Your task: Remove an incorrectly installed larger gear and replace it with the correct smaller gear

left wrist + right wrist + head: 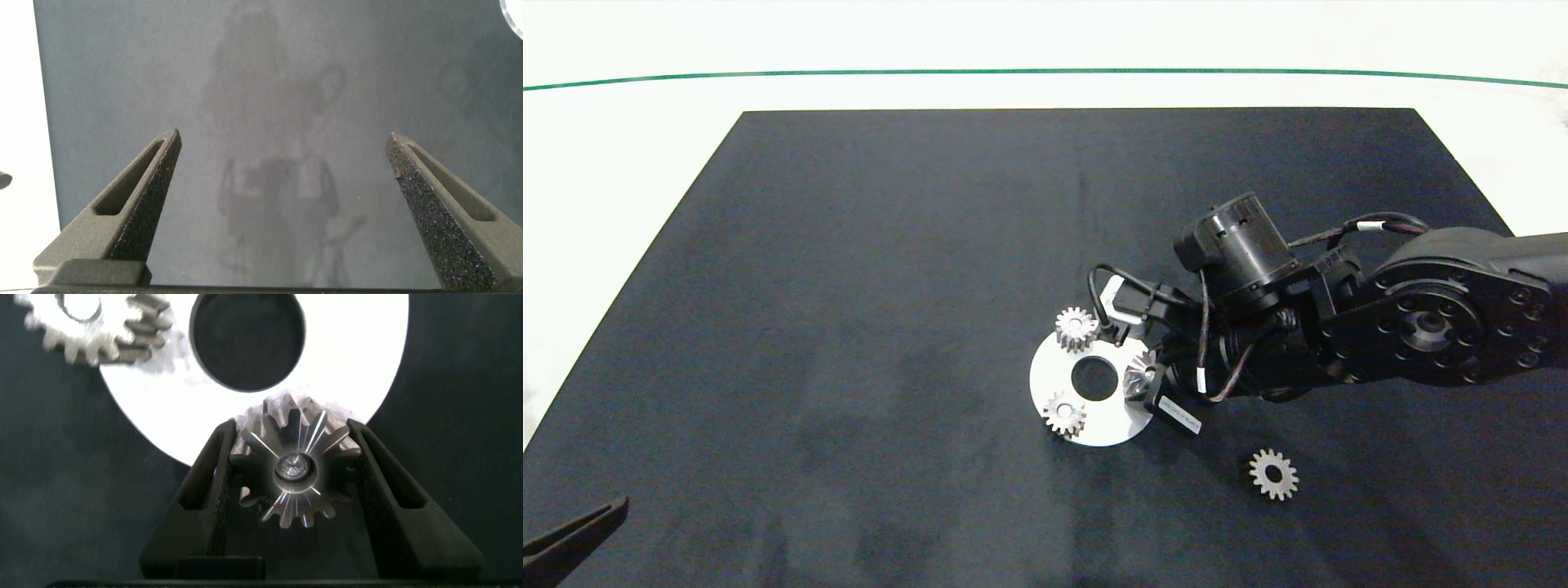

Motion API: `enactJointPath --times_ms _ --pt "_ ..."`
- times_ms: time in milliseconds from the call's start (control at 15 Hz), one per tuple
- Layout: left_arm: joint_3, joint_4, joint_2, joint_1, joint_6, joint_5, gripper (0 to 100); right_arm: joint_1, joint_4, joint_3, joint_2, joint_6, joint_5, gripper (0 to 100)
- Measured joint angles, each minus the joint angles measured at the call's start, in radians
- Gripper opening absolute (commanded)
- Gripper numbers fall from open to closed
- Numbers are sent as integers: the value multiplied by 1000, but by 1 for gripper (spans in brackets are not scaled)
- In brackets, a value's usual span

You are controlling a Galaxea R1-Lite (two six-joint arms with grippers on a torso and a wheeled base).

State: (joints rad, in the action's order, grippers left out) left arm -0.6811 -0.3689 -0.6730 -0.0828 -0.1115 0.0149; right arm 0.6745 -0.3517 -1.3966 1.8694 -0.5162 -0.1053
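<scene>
Black matting (849, 286) covers the table, bearing a white disc (1094, 429). On the disc's right edge, the right gripper (296, 469) clamps the smaller gear (292, 469); the larger gear (1273, 474) lies apart on the mat. Left gripper (282, 175) gapes wide at the near-left corner.

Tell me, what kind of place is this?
Probably a robot test bench: a black mat on a white table, a white disc carrying gears, and the right gripper clamping the smaller gear.
</scene>
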Motion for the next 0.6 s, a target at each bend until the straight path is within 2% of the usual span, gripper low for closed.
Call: enactJointPath --times_ms 67,467,600 --pt "0 0 0 0 0 0 100 1 -8 0 -2 -12 1 31" --pt "0 0 1 0 0 0 100 0 -13 -11 -8 -19 2 31" --pt "0 0 1 0 0 0 100 0 -9 -13 -16 -35 6 31"
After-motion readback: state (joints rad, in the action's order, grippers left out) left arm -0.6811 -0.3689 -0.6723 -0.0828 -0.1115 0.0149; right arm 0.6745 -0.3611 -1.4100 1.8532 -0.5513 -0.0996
